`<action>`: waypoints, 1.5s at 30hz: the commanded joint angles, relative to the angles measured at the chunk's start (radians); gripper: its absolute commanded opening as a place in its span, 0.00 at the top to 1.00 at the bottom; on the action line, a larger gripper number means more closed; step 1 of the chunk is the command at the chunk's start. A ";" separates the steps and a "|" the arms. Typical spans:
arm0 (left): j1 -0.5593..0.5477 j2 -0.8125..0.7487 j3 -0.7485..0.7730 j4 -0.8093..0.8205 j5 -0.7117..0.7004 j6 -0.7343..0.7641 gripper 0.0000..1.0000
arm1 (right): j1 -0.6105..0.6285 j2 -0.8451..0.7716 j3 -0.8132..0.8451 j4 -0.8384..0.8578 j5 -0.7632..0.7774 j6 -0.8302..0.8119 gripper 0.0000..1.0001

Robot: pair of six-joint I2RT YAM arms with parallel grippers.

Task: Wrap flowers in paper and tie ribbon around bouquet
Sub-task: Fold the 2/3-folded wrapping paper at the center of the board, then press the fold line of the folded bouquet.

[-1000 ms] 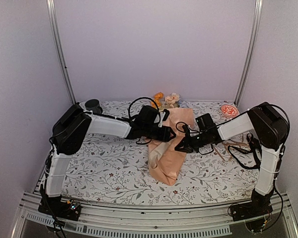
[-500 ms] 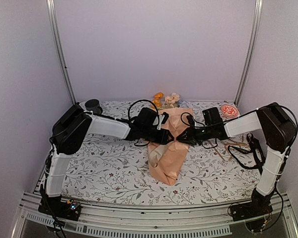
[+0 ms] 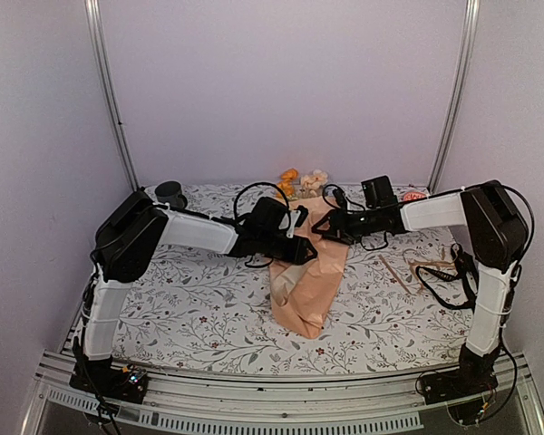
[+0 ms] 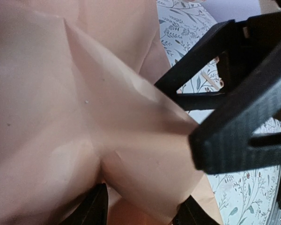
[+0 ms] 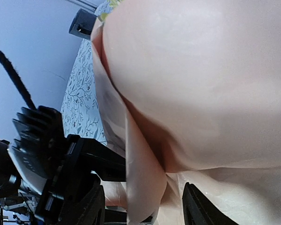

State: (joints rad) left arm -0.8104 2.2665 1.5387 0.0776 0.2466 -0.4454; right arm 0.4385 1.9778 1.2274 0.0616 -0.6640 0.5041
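Paper (image 3: 308,272) is folded round the stems, flowers (image 3: 301,181) poking out its far end. Left gripper (image 3: 303,252) is open around the paper's left fold, and the right gripper (image 3: 323,228) sits jaws-apart at its right edge. I'd close that left gripper firmly so nothing unrolls.

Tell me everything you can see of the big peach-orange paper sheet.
The peach-orange paper is plain, matte and creased, folded over into a long bundle lying on the floral table cover. At its far end orange and cream blooms poke out. A fold lies loose between the left gripper's open fingers; the right gripper straddles another edge, jaws apart.
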 commanded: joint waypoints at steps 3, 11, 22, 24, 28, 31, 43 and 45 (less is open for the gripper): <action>0.009 0.001 -0.006 0.014 -0.004 0.013 0.53 | 0.008 0.045 0.037 -0.057 -0.012 -0.038 0.56; 0.006 -0.021 -0.003 0.011 0.000 0.048 0.50 | -0.036 0.067 0.027 -0.059 -0.031 -0.039 0.99; -0.122 -0.223 0.015 -0.084 -0.023 0.360 0.31 | -0.091 0.207 0.028 0.017 -0.098 -0.028 0.99; -0.147 -0.279 -0.004 -0.131 -0.054 0.374 0.31 | -0.096 0.222 0.022 0.034 -0.102 -0.021 0.99; -0.167 -0.404 -0.093 -0.298 -0.196 0.237 0.32 | -0.097 0.239 0.013 0.073 -0.111 0.009 0.99; -0.187 -0.490 -0.232 -0.386 -0.262 0.091 0.31 | -0.098 0.240 -0.008 0.111 -0.108 0.041 0.99; -0.490 -0.535 -0.355 -0.426 -0.656 -0.144 0.01 | -0.095 0.209 -0.078 0.145 -0.048 0.068 0.99; -0.509 -0.475 -0.326 -0.459 -0.707 -0.134 0.01 | -0.091 0.200 -0.085 0.148 -0.040 0.072 0.99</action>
State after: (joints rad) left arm -1.2865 1.7077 1.1507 -0.2989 -0.2577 -0.5468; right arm 0.3485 2.1811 1.1786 0.2462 -0.7723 0.5625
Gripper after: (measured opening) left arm 0.990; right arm 0.007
